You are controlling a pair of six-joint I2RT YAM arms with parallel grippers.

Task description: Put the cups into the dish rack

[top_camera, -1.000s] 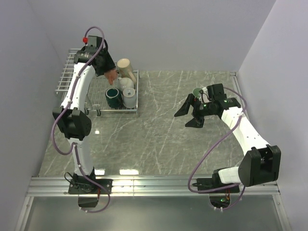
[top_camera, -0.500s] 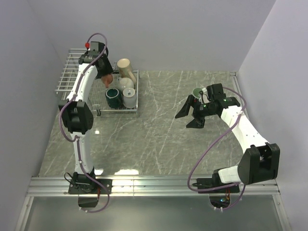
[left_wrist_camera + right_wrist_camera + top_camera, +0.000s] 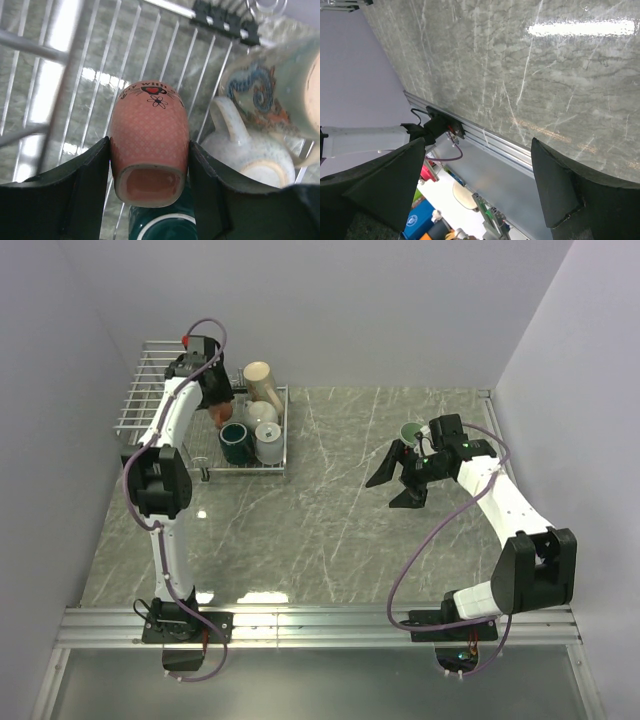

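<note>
My left gripper [image 3: 221, 407] reaches over the dish rack [image 3: 148, 380] and is shut on the small orange-red cup [image 3: 219, 413]. In the left wrist view this cup [image 3: 149, 131] lies sideways between the fingers [image 3: 85, 185], its base toward the camera, just above the rack's wires [image 3: 165, 50]. In the rack are a dark green cup [image 3: 235, 441], a pale blue one [image 3: 269, 443], a cream-white one [image 3: 263, 412] and a taller beige one [image 3: 258, 376]. A pale green cup [image 3: 410, 430] stands on the table behind my right gripper [image 3: 392, 485], which is open and holds nothing.
The rack's taller barred section [image 3: 135, 405] is at the far left, near the left wall. The right wrist view looks across grey marble table [image 3: 520, 60] to the metal front rail [image 3: 485, 140]. The dark green cup [image 3: 160, 225] sits just in front of the held cup.
The left arm has swung its elbow in and carried the orange-red cup a little down and left over the rack. The right gripper has barely shifted.
</note>
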